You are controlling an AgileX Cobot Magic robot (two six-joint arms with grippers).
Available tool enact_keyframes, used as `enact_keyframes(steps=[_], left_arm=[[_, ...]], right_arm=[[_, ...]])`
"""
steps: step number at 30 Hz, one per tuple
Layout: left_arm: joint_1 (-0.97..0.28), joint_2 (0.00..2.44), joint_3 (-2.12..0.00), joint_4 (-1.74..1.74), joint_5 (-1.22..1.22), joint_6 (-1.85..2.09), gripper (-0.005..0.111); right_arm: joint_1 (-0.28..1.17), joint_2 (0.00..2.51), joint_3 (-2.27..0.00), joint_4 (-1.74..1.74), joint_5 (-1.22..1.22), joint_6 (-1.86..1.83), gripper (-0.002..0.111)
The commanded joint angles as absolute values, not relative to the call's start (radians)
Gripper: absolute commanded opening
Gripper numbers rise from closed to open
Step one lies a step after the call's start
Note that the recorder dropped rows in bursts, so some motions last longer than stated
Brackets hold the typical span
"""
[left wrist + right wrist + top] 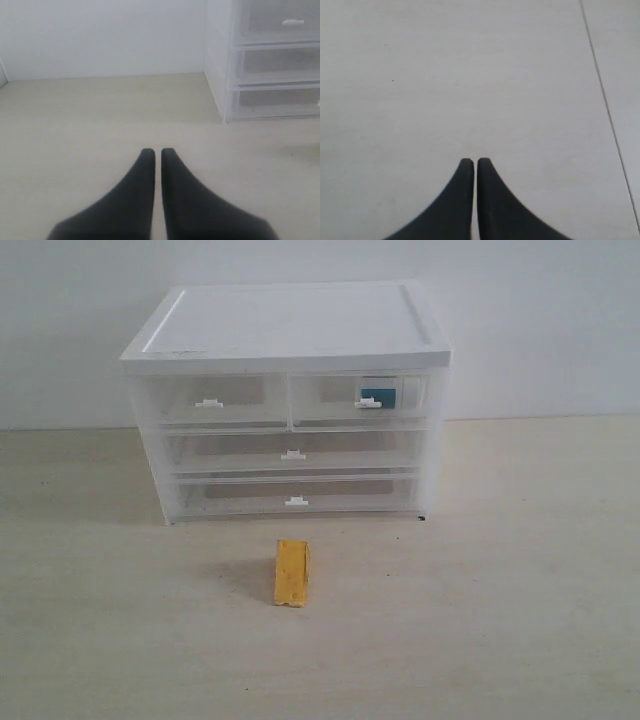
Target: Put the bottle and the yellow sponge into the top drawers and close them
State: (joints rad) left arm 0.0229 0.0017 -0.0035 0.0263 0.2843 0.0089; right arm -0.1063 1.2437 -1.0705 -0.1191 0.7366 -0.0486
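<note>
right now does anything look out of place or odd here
Only the orange-yellow rectangular sponge block stands out: it lies loose on the table before the white-topped translucent plastic cabinet, which looks fully shut. Nothing spilled or damaged.

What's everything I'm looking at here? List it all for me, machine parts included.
cabinet: one, white top and translucent body, at the back of the table
top drawers: two, clear with white tabs, side by side under the cabinet top, both look closed
full-width drawers: two, clear with white tabs, stacked below the top pair
bottle: one, white and teal, inside the right top drawer
yellow sponge: one, orange-yellow, on the table in front of the cabinet
table: one, pale beige
wall: one, white, behind the cabinet
left pincer: one, black, closed, above the table beside the cabinet
right pincer: one, black, closed, above a pale surface
</note>
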Motion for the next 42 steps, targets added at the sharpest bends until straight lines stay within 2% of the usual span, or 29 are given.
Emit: enact_keyframes(steps=[1, 14, 21, 27, 42], left_arm=[[0.025, 0.0, 0.0, 0.02, 0.28, 0.0, 0.004], [0.025, 0.0, 0.0, 0.02, 0.28, 0.0, 0.004], [0.025, 0.0, 0.0, 0.02, 0.28, 0.0, 0.004], [0.025, 0.0, 0.0, 0.02, 0.28, 0.0, 0.004], [0.025, 0.0, 0.0, 0.02, 0.28, 0.0, 0.004]], right_arm=[[-0.123, 1.083, -0.95, -0.145, 0.596, -0.05, 0.0], [-0.12, 0.599, -0.582, -0.069, 0.245, 0.0, 0.0], [-0.12, 0.405, -0.44, 0.025, 0.211, -0.006, 0.0], [-0.08, 0.216, -0.416, 0.056, 0.236, 0.017, 0.0], [-0.046, 0.146, -0.367, 0.041, 0.299, -0.088, 0.0]])
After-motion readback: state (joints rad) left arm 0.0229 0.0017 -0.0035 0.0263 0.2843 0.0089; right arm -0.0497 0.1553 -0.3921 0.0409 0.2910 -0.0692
